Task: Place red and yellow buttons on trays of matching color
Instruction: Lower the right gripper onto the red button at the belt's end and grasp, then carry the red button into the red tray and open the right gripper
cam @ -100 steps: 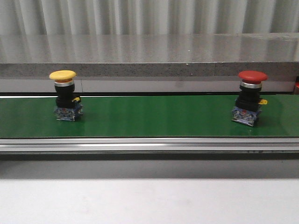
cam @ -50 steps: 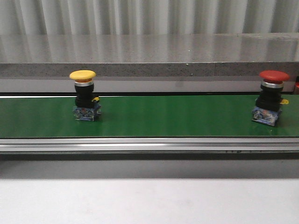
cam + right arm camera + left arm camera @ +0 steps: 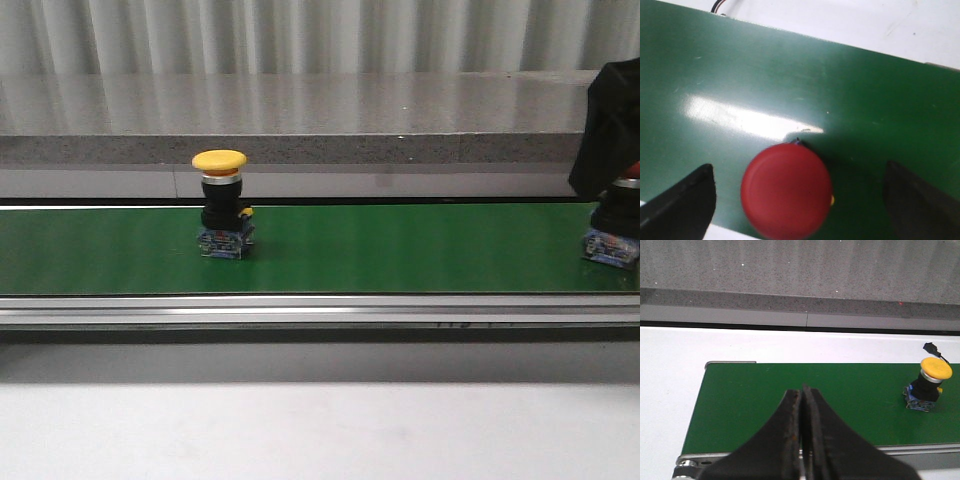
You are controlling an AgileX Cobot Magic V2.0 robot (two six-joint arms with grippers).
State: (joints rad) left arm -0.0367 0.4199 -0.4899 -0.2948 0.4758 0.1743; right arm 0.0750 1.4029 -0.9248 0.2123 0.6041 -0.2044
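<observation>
Between the right gripper's wide-spread fingers sits the red button, upright on the green belt, w/ clear gaps both sides, no contact. Front view: all but most of its red cap shows, at belt's far right edge under the dark arm. Left gripper is closed tight, holding nothing; yellow button stands well apart from it, upright on the belt.

1. Looks like a factory-style lab or workshop test cell, not a home.
2. Green conveyor belt in a metal frame.
3. Grey speckled stone ledge behind, corrugated wall, industrial push buttons riding the belt.
</observation>
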